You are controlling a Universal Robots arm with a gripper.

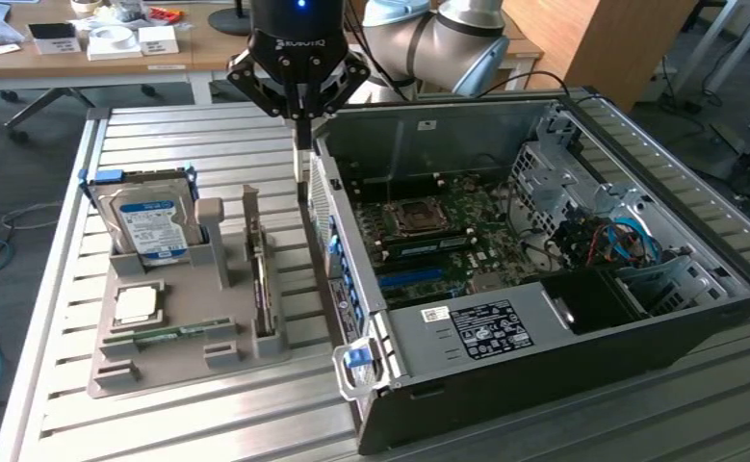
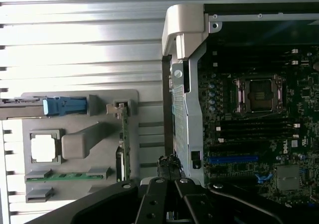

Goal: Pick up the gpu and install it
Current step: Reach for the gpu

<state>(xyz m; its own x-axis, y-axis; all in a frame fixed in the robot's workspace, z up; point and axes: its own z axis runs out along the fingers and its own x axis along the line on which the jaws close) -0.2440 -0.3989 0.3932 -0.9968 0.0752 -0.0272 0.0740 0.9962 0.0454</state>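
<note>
Ribbed silver aluminium table [image 1: 194, 135]; wooden desks [image 1: 40, 63] behind. Thin flat green gpu card [image 1: 260, 279] [image 2: 125, 144] stands on edge in slot of grey plastic tray [image 1: 169, 371], beside open black computer case [image 1: 581, 356]. Long axis runs along case wall, far-to-near in exterior view. Card edge-on, so face and bracket hard to make out. Black two-finger claw [image 1: 300, 115] [image 2: 168, 174] fully closed, empty, above tray-case gap. Arm cut off at frame top.

There is one counter [image 1: 194, 144]. It carries one open computer case [image 1: 683, 318] and one grey tray [image 1: 189, 371]. The tray holds one hard drive [image 1: 147, 226], one gpu [image 1: 260, 279], one memory stick [image 1: 169, 334] and one processor chip [image 1: 136, 306].
</note>
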